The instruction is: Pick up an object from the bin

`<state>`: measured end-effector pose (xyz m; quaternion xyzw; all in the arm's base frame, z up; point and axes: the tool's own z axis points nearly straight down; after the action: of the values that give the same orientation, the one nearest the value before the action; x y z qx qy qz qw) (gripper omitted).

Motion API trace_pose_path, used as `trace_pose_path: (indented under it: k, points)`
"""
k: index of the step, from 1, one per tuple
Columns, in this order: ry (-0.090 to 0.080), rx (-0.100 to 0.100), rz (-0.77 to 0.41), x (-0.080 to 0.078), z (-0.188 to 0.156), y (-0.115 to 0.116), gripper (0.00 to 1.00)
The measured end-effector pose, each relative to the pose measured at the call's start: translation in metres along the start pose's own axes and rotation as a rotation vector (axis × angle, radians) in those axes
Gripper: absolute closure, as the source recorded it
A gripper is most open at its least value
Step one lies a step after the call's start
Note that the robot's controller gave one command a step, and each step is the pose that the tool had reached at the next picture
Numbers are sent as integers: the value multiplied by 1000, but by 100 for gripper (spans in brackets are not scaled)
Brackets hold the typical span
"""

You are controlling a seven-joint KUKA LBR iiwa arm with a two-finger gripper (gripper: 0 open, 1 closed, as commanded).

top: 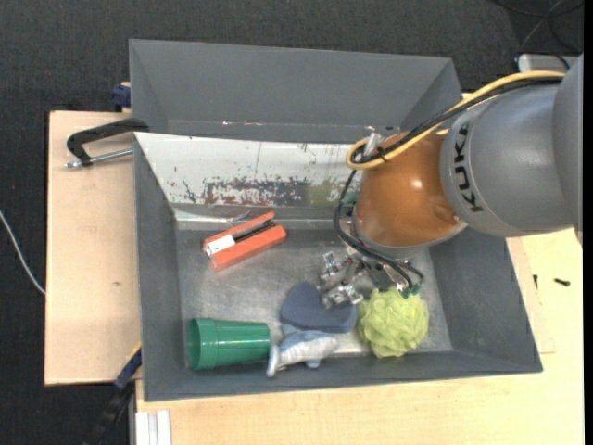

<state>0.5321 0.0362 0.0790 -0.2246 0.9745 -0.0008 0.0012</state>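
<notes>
- We see bright, even light falling from above on the grey metal bin (pixel 153 248).
- Behind the gripper (pixel 345 284), the scuffed back wall (pixel 250 160) glares white.
- We see soft shadow just beneath the glossy orange wrist cover (pixel 408 202), around the gripper.

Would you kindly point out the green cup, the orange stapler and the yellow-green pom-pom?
green cup (pixel 227 342): camera view, its side wall.
orange stapler (pixel 246 240): camera view, its top middle.
yellow-green pom-pom (pixel 395 323): camera view, its fluffy centre.
</notes>
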Motion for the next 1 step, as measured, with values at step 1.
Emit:
trace_pose_path:
  k: [1]
  points:
    - [0, 0, 0, 0, 0, 0, 100]
